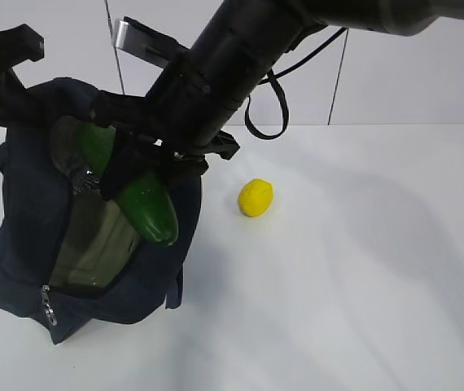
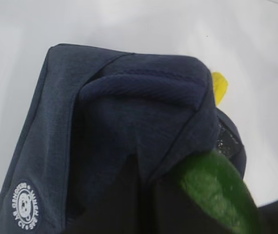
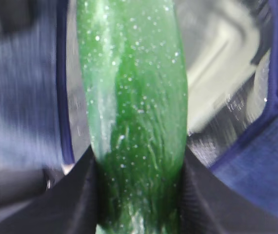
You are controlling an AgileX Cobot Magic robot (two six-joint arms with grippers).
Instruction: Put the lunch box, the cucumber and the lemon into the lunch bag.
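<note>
The dark navy lunch bag (image 1: 24, 212) lies at the left with its mouth facing me, and the lunch box (image 1: 94, 244) shows inside it. My right gripper (image 1: 134, 175) reaches across, shut on the dark green cucumber (image 1: 146, 208), which slants half into the bag's mouth. In the right wrist view the cucumber (image 3: 134, 97) runs from my gripper (image 3: 139, 195) over the lunch box (image 3: 222, 53). My left gripper (image 2: 146, 195) is shut on the lunch bag's (image 2: 129, 112) upper fabric, holding it up. The yellow lemon (image 1: 256, 197) lies on the table right of the bag.
White table (image 1: 362, 285) stretches to the right and front. A metal zipper pull (image 1: 48, 308) hangs at the bag's lower left corner. A black cable loop (image 1: 277, 106) dangles from the right arm above the lemon. A round white logo patch (image 2: 26, 213) marks the bag's side.
</note>
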